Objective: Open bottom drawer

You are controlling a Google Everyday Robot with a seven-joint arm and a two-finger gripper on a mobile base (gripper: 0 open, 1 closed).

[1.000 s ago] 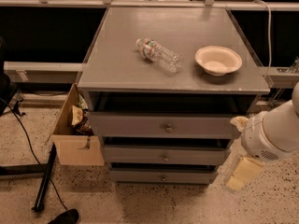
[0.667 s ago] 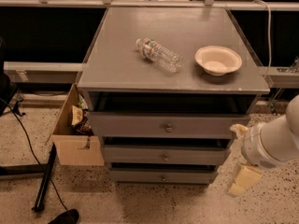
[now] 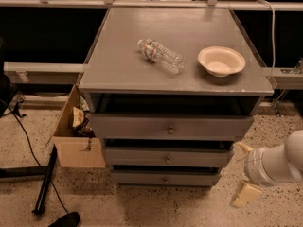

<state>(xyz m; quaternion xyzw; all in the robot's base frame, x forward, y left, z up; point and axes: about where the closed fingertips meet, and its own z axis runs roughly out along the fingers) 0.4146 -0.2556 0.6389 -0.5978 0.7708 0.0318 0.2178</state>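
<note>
We see our gripper (image 3: 241, 173) low to the right of the grey drawer cabinet (image 3: 123, 56), fingers spread apart, likely ready for a knob. The bottom drawer (image 3: 142, 178), lowest in the cabinet, is not yet pulled out.

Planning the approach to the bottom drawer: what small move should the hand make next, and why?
Probably lower the hand toward the height of the knob of the bottom drawer. The hand hangs open off the right side of the cabinet, still above the knob's height, touching nothing, and the drawer is not yet pulled out.
</note>
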